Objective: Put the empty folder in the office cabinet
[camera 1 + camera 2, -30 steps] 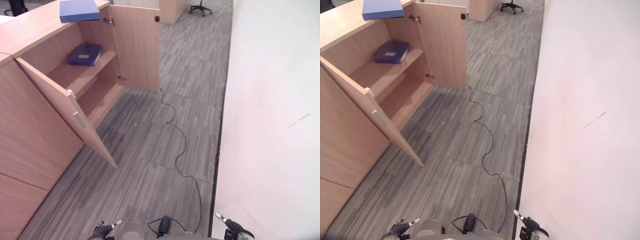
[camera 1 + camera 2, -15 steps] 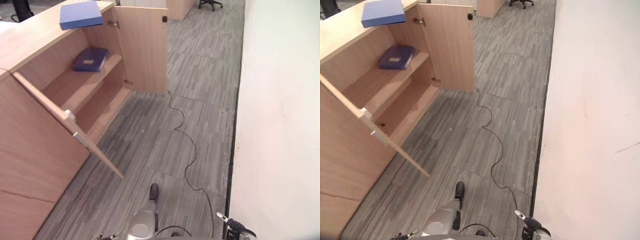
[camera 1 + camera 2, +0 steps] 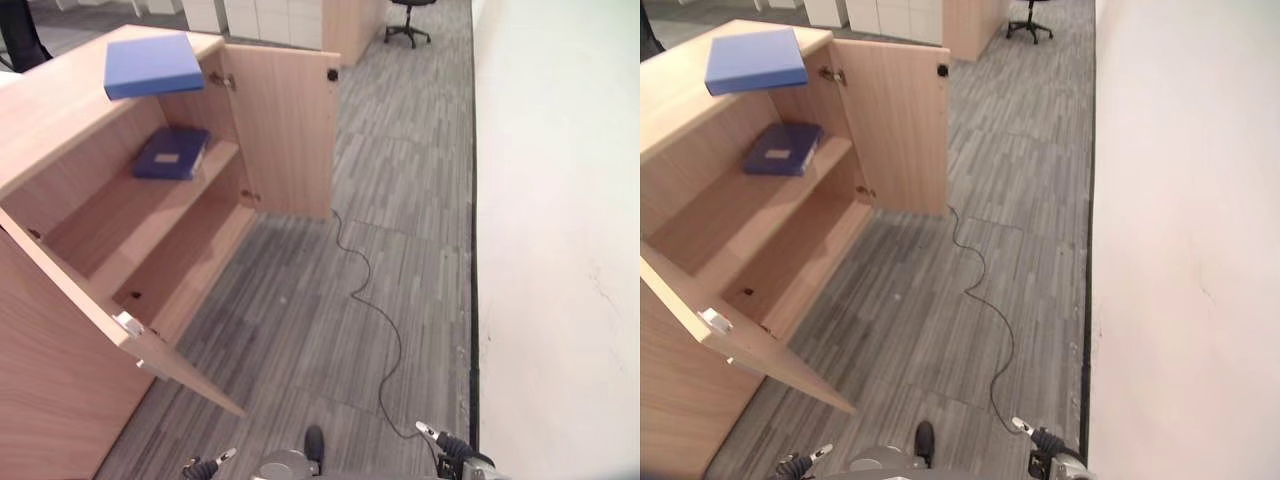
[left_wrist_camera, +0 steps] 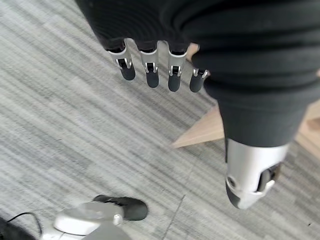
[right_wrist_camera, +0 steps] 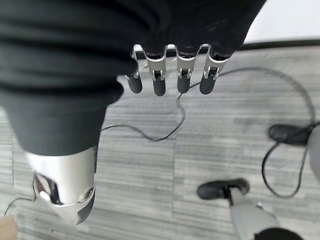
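Folder [image 3: 153, 65] atop cabinet [image 3: 60, 110]; doors open.

Cabinet [image 3: 285, 130] matt pale wood (smooth); floor [image 3: 400, 200] grey ribbed carpet.

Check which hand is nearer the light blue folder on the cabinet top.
Left. The left hand hangs low on the cabinet's side, well short of the light blue folder. The right hand hangs by the white wall, farther off.

Viewpoint nearer the open cabinet [image 3: 150, 230].
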### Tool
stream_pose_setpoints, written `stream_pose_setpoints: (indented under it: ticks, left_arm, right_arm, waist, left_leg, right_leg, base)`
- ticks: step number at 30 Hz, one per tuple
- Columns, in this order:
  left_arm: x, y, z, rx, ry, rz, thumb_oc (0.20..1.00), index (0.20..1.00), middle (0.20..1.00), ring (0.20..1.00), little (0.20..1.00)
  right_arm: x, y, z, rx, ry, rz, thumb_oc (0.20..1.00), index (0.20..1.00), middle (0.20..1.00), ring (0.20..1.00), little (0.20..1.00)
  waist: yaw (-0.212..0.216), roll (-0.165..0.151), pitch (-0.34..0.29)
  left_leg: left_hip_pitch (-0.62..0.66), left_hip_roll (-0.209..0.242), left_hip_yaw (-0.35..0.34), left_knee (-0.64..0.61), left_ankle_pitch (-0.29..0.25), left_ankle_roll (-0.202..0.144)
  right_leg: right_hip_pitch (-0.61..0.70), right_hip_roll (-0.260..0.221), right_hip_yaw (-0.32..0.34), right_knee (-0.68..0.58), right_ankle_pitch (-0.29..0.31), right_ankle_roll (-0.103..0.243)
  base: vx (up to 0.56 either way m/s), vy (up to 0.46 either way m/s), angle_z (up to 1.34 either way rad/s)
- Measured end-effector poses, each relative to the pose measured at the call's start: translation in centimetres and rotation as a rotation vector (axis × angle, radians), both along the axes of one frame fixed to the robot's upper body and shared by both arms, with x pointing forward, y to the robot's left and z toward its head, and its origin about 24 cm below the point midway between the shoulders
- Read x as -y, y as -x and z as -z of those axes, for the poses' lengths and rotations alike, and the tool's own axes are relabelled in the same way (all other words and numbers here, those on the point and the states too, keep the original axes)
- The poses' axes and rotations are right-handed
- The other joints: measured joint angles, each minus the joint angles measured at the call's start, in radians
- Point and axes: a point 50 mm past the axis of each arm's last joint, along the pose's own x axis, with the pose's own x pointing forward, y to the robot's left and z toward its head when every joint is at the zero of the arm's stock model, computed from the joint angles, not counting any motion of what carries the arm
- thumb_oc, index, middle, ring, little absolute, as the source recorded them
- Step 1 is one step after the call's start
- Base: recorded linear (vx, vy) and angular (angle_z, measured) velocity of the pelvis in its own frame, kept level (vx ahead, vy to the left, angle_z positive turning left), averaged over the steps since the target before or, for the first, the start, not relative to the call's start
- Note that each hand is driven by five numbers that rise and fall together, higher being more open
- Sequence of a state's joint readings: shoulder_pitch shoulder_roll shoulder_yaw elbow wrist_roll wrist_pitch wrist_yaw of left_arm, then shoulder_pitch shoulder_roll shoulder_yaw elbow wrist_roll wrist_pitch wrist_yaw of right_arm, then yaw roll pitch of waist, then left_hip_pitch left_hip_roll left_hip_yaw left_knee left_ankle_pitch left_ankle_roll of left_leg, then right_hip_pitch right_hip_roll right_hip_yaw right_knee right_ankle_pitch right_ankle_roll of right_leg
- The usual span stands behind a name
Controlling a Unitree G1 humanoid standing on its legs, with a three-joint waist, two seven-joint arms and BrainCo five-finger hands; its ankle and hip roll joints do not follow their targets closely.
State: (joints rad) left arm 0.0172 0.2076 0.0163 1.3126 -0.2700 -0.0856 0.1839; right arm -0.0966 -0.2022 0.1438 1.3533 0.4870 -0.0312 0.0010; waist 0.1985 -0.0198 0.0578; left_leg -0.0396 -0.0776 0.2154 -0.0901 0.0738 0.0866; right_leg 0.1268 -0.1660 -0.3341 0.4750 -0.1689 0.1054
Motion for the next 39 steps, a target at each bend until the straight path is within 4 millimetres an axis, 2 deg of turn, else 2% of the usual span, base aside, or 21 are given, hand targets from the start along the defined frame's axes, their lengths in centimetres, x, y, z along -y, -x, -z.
stream_pose_setpoints:
  ticks: [1, 3, 4, 6, 8, 10, 11, 12, 13, 15, 18, 19, 20, 22, 24, 30, 33, 35, 36, 37, 39]
  left_arm:
    - [-0.3, 0.0, -0.1, -0.003, -0.009, 0.016, 1.0, 1.0, 1.0, 1.0, 1.0]
    - [-0.6, 0.3, -0.1, -0.013, -0.017, 0.025, 1.0, 1.0, 1.0, 1.0, 1.0]
    - [-0.5, -0.6, -0.2, 0.003, -0.02, 0.052, 1.0, 1.0, 1.0, 1.0, 1.0]
    - [-0.8, -1.3, -0.4, 0.018, -0.027, 0.067, 1.0, 1.0, 1.0, 1.0, 1.0]
    - [-0.9, -1.2, -0.5, 0.027, -0.03, 0.07, 1.0, 1.0, 1.0, 1.0, 1.0]
    - [-1.2, 0.2, -0.3, -0.009, -0.032, 0.06, 1.0, 1.0, 1.0, 1.0, 1.0]
    - [-1.2, 0.3, -0.3, -0.011, -0.03, 0.061, 1.0, 1.0, 1.0, 1.0, 1.0]
    - [-1.1, 1.2, -0.2, -0.035, -0.023, 0.06, 1.0, 1.0, 1.0, 1.0, 1.0]
    - [-1.1, 1.7, -0.1, -0.05, -0.022, 0.062, 1.0, 1.0, 1.0, 1.0, 1.0]
    - [-1.0, 2.3, 0.0, -0.062, -0.019, 0.064, 1.0, 1.0, 1.0, 1.0, 1.0]
    - [-1.3, 2.9, 0.0, -0.096, -0.021, 0.06, 1.0, 1.0, 1.0, 1.0, 1.0]
    - [-1.5, 2.9, 0.0, -0.096, -0.029, 0.07, 1.0, 1.0, 1.0, 1.0, 1.0]
    - [-1.1, 3.1, 0.1, -0.1, -0.019, 0.069, 1.0, 1.0, 1.0, 1.0, 1.0]
    - [-0.6, 3.3, 0.3, -0.102, -0.004, 0.066, 1.0, 1.0, 1.0, 1.0, 1.0]
    - [-0.7, 2.6, 0.1, -0.079, -0.009, 0.064, 1.0, 1.0, 1.0, 1.0, 1.0]
    - [0.5, 0.6, 0.2, -0.007, 0.015, 0.06, 1.0, 1.0, 1.0, 1.0, 1.0]
    - [-0.2, 0.0, -0.1, 0.017, -0.001, 0.03, 1.0, 1.0, 1.0, 1.0, 1.0]
    - [-0.1, 0.9, 0.1, -0.006, 0.009, 0.005, 1.0, 1.0, 1.0, 1.0, 1.0]
    - [-0.1, 1.5, 0.2, -0.02, 0.01, -0.009, 1.0, 1.0, 1.0, 1.0, 1.0]
    - [-0.1, 0.4, 0.0, 0.015, 0.007, -0.007, 1.0, 1.0, 1.0, 1.0, 1.0]
    - [-0.1, 0.6, 0.0, 0.007, 0.006, -0.012, 1.0, 1.0, 1.0, 1.0, 1.0]
  right_arm:
    - [-0.1, 0.2, 0.0, 0.007, -0.004, -0.002, 1.0, 1.0, 1.0, 1.0, 1.0]
    - [-0.4, 0.4, 0.1, 0.003, -0.013, -0.006, 1.0, 1.0, 1.0, 1.0, 1.0]
    - [-0.5, 0.3, 0.1, 0.008, -0.014, -0.006, 1.0, 1.0, 1.0, 1.0, 1.0]
    - [-0.6, -0.6, -0.1, 0.041, -0.019, -0.012, 1.0, 1.0, 1.0, 1.0, 1.0]
    - [-0.7, -0.5, -0.1, 0.041, -0.022, -0.01, 1.0, 1.0, 1.0, 1.0, 1.0]
    - [-0.8, -1.1, -0.2, 0.059, -0.023, -0.014, 1.0, 1.0, 1.0, 1.0, 1.0]
    - [-0.7, -1.0, -0.2, 0.058, -0.023, -0.012, 1.0, 1.0, 1.0, 1.0, 1.0]
    - [-0.6, -0.7, -0.2, 0.049, -0.021, -0.006, 1.0, 1.0, 1.0, 1.0, 1.0]
    - [-0.5, -0.4, -0.1, 0.039, -0.018, -0.001, 1.0, 1.0, 1.0, 1.0, 1.0]
    - [-0.3, 0.2, 0.0, 0.027, -0.018, 0.021, 1.0, 1.0, 1.0, 1.0, 1.0]
    - [-0.3, 0.7, 0.1, 0.017, -0.023, 0.035, 1.0, 1.0, 1.0, 1.0, 1.0]
    - [-0.3, 1.1, 0.2, 0.009, -0.024, 0.04, 1.0, 1.0, 1.0, 1.0, 1.0]
    - [0.1, 2.2, 0.4, -0.024, -0.014, 0.05, 1.0, 1.0, 1.0, 1.0, 1.0]
    - [0.5, 2.2, 0.3, -0.026, -0.004, 0.053, 1.0, 1.0, 1.0, 1.0, 1.0]
    - [0.5, 1.7, 0.2, -0.015, -0.003, 0.05, 1.0, 1.0, 1.0, 1.0, 1.0]
    - [2.3, 1.3, -0.3, 0.004, 0.039, 0.076, 1.0, 1.0, 1.0, 1.0, 1.0]
    - [1.6, 1.2, -0.1, 0.001, 0.022, 0.075, 1.0, 1.0, 1.0, 1.0, 1.0]
    - [1.5, 1.2, -0.1, 0.001, 0.024, 0.067, 1.0, 1.0, 1.0, 1.0, 1.0]
    - [1.4, 1.2, -0.1, 0.001, 0.022, 0.059, 1.0, 1.0, 1.0, 1.0, 1.0]
    - [1.3, 1.4, 0.0, -0.009, 0.02, 0.06, 1.0, 1.0, 1.0, 1.0, 1.0]
    - [0.9, 1.0, 0.0, -0.005, 0.014, 0.057, 1.0, 1.0, 1.0, 1.0, 1.0]
  waist:
    - [0.006, -0.007, 0.002]
    - [0.004, -0.013, -0.009]
    - [-0.014, 0.002, -0.004]
    - [-0.05, 0.014, 0.021]
    - [-0.051, 0.009, 0.027]
    - [-0.058, 0.001, 0.034]
    - [-0.056, -0.005, 0.035]
    - [-0.061, -0.007, 0.036]
    - [-0.081, -0.012, 0.036]
    - [-0.083, -0.019, 0.036]
    - [-0.11, -0.004, 0.048]
    - [-0.107, -0.024, 0.046]
    - [-0.106, -0.021, 0.046]
    - [-0.105, -0.007, 0.044]
    - [-0.103, -0.016, 0.049]
    - [-0.105, -0.033, 0.058]
    - [-0.064, -0.086, 0.095]
    - [-0.048, -0.085, 0.094]
    - [-0.049, -0.081, 0.102]
    - [-0.042, -0.098, 0.11]
    - [-0.023, -0.108, 0.132]
  left_leg:
    - [0.016, -0.017, -0.002, 0.007, -0.013, 0.02]
    - [0.025, -0.043, -0.015, 0.034, -0.033, 0.039]
    - [0.025, -0.037, -0.053, 0.037, -0.029, 0.047]
    - [0.026, -0.023, -0.099, 0.04, -0.007, 0.034]
    - [0.046, -0.025, -0.122, 0.031, -0.023, 0.018]
    - [0.064, -0.033, -0.143, 0.022, -0.044, 0.02]
    - [0.072, -0.034, -0.145, 0.019, -0.05, 0.021]
    - [0.085, -0.033, -0.172, 0.01, -0.053, 0.021]
    - [0.091, -0.033, -0.195, 0.008, -0.053, 0.021]
    - [0.103, -0.028, -0.212, 0.001, -0.051, 0.009]
    - [0.103, 0.024, -0.278, 0.003, -0.047, -0.021]
    - [0.113, 0.022, -0.28, 0.002, -0.05, -0.032]
    - [0.146, 0.036, -0.286, 0.004, -0.073, -0.062]
    - [0.158, 0.067, -0.288, 0.026, -0.097, -0.098]
    - [0.142, 0.079, -0.291, 0.06, -0.109, -0.117]
    - [0.08, 0.101, -0.292, 0.155, -0.09, -0.163]
    - [-0.082, 0.09, -0.268, 0.513, -0.095, -0.201]
    - [-0.151, 0.105, -0.28, 0.67, -0.084, -0.199]
    - [-0.2, 0.111, -0.284, 0.741, -0.049, -0.199]
    - [-0.231, 0.114, -0.269, 0.78, -0.035, -0.19]
    - [-0.252, 0.122, -0.263, 0.704, -0.034, -0.193]
  right_leg:
    - [-0.044, -0.064, -0.027, 0.108, -0.032, -0.009]
    - [-0.104, -0.18, -0.055, 0.101, -0.061, 0.004]
    - [-0.134, -0.175, -0.043, 0.024, -0.058, 0.015]
    - [-0.169, -0.122, -0.001, -0.117, -0.04, 0.041]
    - [-0.225, -0.104, 0.025, -0.184, -0.013, 0.059]
    - [-0.259, -0.064, 0.064, -0.281, 0.065, 0.072]
    - [-0.271, -0.051, 0.076, -0.293, 0.078, 0.062]
    - [-0.28, -0.011, 0.118, -0.33, 0.118, 0.058]
    - [-0.273, 0.005, 0.136, -0.35, 0.145, 0.049]
    - [-0.269, 0.021, 0.139, -0.359, 0.189, 0.022]
    - [-0.256, 0.09, 0.153, -0.446, 0.216, 0.008]
    - [-0.245, 0.089, 0.15, -0.484, 0.232, 0.01]
    - [-0.179, 0.103, 0.129, -0.538, 0.292, -0.056]
    - [-0.141, 0.136, 0.112, -0.57, 0.283, -0.078]
    - [-0.14, 0.149, 0.103, -0.57, 0.275, -0.097]
    - [-0.135, 0.172, 0.062, -0.57, 0.232, -0.145]
    - [-0.117, 0.167, 0.063, -0.57, 0.206, -0.172]
    - [-0.092, 0.185, 0.052, -0.57, 0.202, -0.195]
    - [-0.09, 0.194, 0.046, -0.567, 0.188, -0.216]
    - [-0.101, 0.193, 0.045, -0.566, 0.187, -0.217]
    - [-0.103, 0.193, 0.05, -0.567, 0.185, -0.219]
  base:
    - [0.17, 0.069, 0.1]
    - [0.15, -0.042, 0.25]
    - [0.08, -0.068, 0.61]
    - [0.06, -0.057, 0.98]
    - [0.18, -0.077, 0.52]
    - [0.19, -0.104, 0.22]
    - [0.2, -0.118, 0.28]
    - [0.22, -0.126, 0.48]
    - [0.22, -0.138, 0.63]
    - [0.24, -0.168, 0.37]
    - [0.22, -0.199, 0.5]
    - [0.21, -0.274, 0.47]
    - [0.28, -0.377, 0.24]
    - [0.16, -0.269, 0.13]
    - [0.1, -0.193, 0.1]
    - [0.11, -0.234, 0.22]
    - [0.04, -0.149, -0.08]
    - [0.07, -0.132, -0.21]
    - [0.11, -0.137, 0.21]
    - [0.11, -0.063, 0.2]
    - [0.12, -0.023, 0.05]
